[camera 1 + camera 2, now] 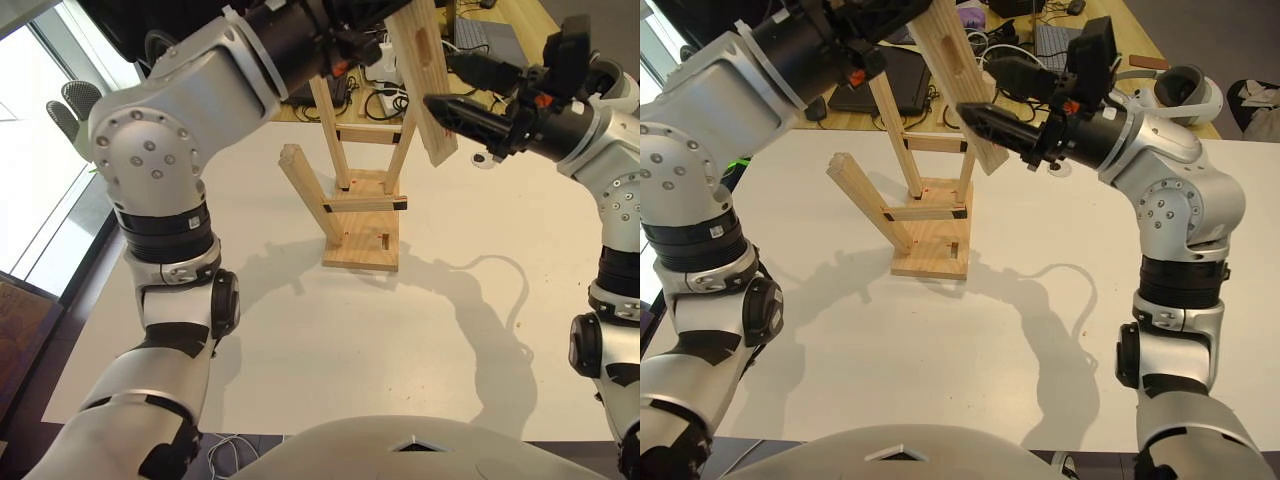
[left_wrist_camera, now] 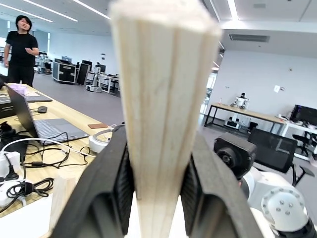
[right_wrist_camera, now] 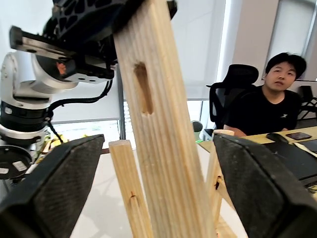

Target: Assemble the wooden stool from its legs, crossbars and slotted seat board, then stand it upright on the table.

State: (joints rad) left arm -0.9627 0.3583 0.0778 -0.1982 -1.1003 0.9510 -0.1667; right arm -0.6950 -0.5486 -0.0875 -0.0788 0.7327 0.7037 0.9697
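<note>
**Overhead, a slotted piece is held above the half-built stool**

The seat board (image 1: 362,255) is seen lying flat on the white surface (image 1: 300,330). Legs (image 1: 330,130) rise from it, so the stool is being built upside down. Two of them are joined by crossbars (image 1: 365,205). One leaning leg (image 1: 308,190) is tilted outward from the board's left edge.

A slotted wooden piece (image 1: 425,80) is held in the air above the far side of the seat board, near the leg tops. It is clamped across its thickness by the left pincer (image 2: 158,198), whose pads are pressed against both flat faces. The right pincer (image 3: 157,188) is also raised above the board, on its right side. It is spread wide, with the slotted piece between its pads, and a gap is visible on each side, so nothing is gripped by it.

The piece is judged to be stiff, fairly light and smooth-faced, so some slipping under a weak grip is to be expected. A hold across the flat faces, away from the slot and from whichever end must seat in a joint, is judged best. The joints below appear to be push-fits. Sideways knocks are therefore to be avoided, as the leaning leg could be dislodged.
</note>
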